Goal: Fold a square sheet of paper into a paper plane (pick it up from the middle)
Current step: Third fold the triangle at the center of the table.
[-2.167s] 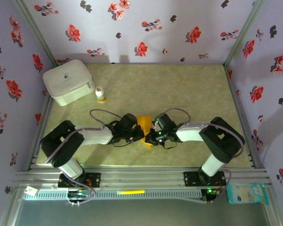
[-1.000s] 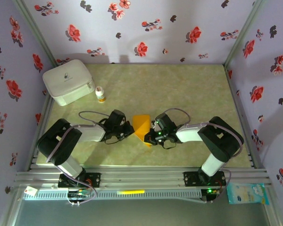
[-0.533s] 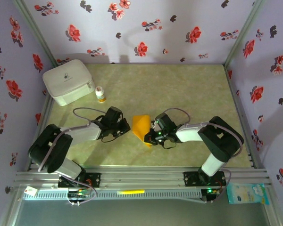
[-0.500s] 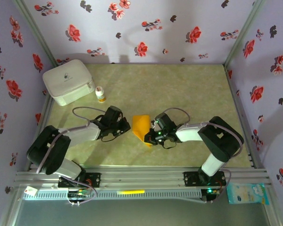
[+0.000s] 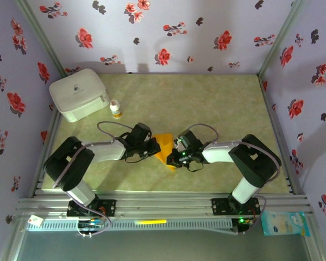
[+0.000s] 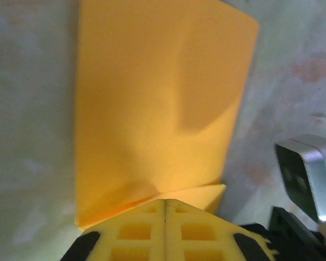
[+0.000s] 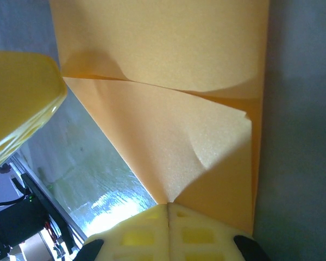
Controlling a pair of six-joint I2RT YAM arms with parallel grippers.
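Matte orange square sheet of paper (image 6: 152, 103), angular, layered, sharp-creased.

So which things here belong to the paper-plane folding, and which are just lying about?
In the job: orange paper sheet, left gripper, right gripper.
Lying about: white box, small white-capped bottle, blue-and-white packet.

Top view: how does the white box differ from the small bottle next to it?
The white box is much larger, low and wide; the small bottle is narrow and upright. The box is white but for a small dark mark; the bottle has an orange band. The box sits in the far left corner; the bottle stands just right of it. Both have white bodies.
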